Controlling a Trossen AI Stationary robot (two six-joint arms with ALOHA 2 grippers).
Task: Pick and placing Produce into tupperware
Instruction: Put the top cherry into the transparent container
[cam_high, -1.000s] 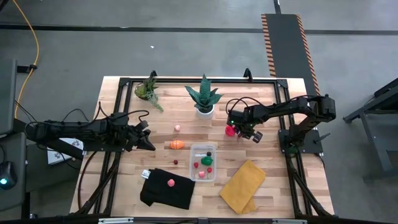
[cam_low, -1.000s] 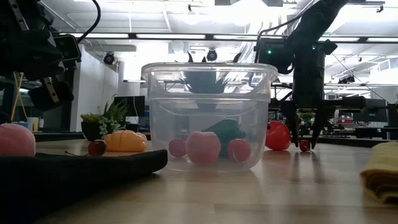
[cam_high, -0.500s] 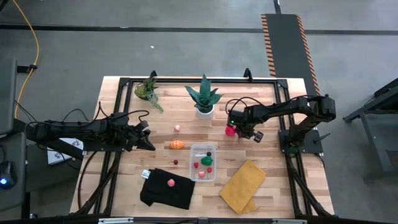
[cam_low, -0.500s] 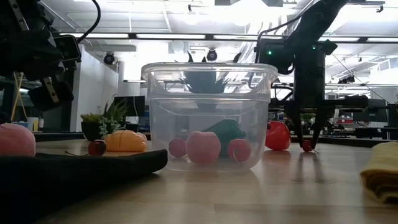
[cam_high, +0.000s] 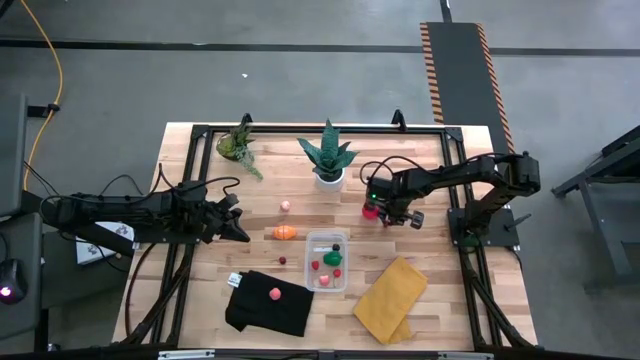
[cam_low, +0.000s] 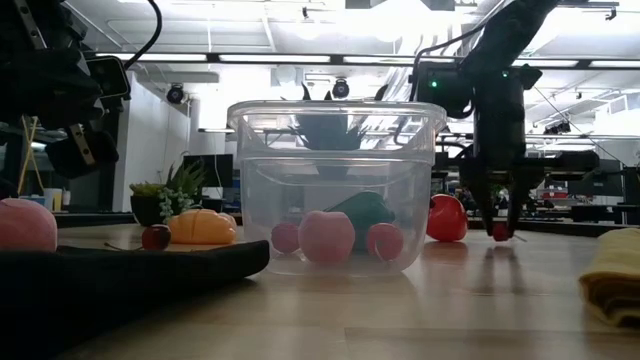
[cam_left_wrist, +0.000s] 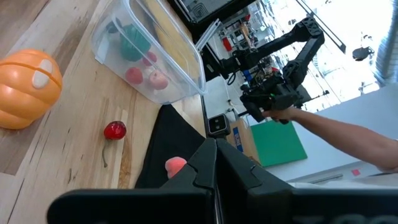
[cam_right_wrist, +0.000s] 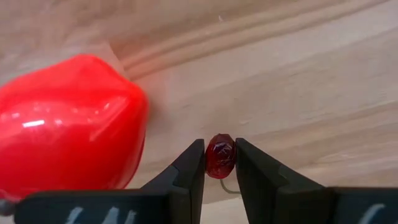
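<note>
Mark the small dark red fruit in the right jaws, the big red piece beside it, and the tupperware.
Small dark red fruit (cam_right_wrist: 220, 155): right wrist view, its middle.
Big red piece (cam_right_wrist: 65, 121): right wrist view, glossy top.
Tupperware (cam_high: 313, 238): high view, far left corner of rim.

A dark red cherry (cam_right_wrist: 220, 155) sits beside a glossy red pepper (cam_right_wrist: 65, 121). The clear tupperware (cam_high: 327, 261) holds red, pink and green pieces. An orange fruit (cam_high: 285, 233) lies near a black cloth (cam_high: 268, 305) and a yellow cloth (cam_high: 391, 299).
</note>
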